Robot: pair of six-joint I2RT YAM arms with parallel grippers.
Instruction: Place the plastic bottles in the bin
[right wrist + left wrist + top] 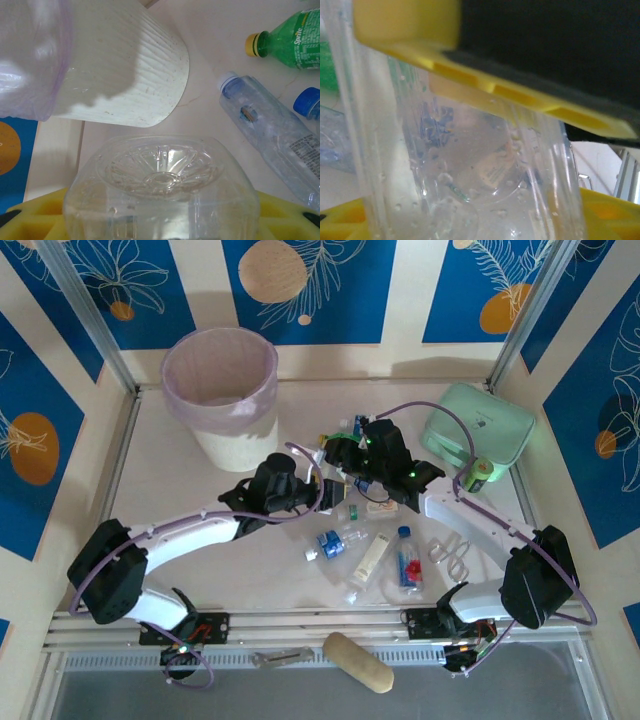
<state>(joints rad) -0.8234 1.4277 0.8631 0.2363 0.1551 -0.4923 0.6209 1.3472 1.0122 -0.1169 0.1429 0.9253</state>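
Bottle (162, 190) clamped in right tool (160, 222), base toward bin (125, 65) (left tool (490, 155) closing on same bottle (445, 150)).

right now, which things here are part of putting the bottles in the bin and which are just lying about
Job: bin; droplet-covered square-based clear bottle in the right jaws, the left jaws closing on it; loose green Sprite bottle, red-labelled bottle, cream-labelled bottle.
Lying about: mint-green pouch; tan loaf-like object.
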